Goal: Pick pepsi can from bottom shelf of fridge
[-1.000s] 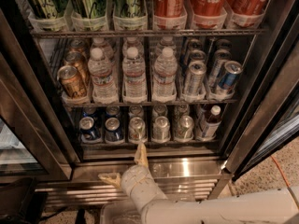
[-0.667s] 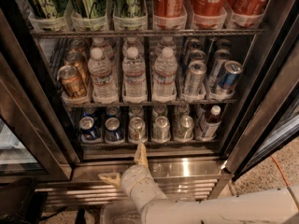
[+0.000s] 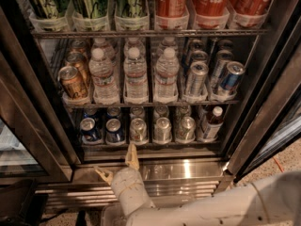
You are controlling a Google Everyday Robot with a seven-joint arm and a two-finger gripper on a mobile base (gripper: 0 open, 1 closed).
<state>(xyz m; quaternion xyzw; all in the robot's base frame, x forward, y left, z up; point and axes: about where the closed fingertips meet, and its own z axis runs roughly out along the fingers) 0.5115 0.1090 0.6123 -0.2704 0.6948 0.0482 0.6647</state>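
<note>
The gripper [image 3: 114, 159] sits at the near centre, in front of the steel sill of the fridge [image 3: 197, 169]. Its jaws are open and hold nothing. The pepsi can [image 3: 114, 131] stands at the front of the bottom shelf [image 3: 214, 142], second lane from the left. It is flanked by another blue can [image 3: 89, 130] on its left and silver-grey cans [image 3: 162, 129] on its right.

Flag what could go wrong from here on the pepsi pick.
1. Wrong can: the gripper, open, sits below the fridge sill, with its upper finger roughly in line with a silver can rather than the pepsi can beside it.
2. Cans stand packed side by side on the bottom shelf; a finger may knock a neighbour.
</note>
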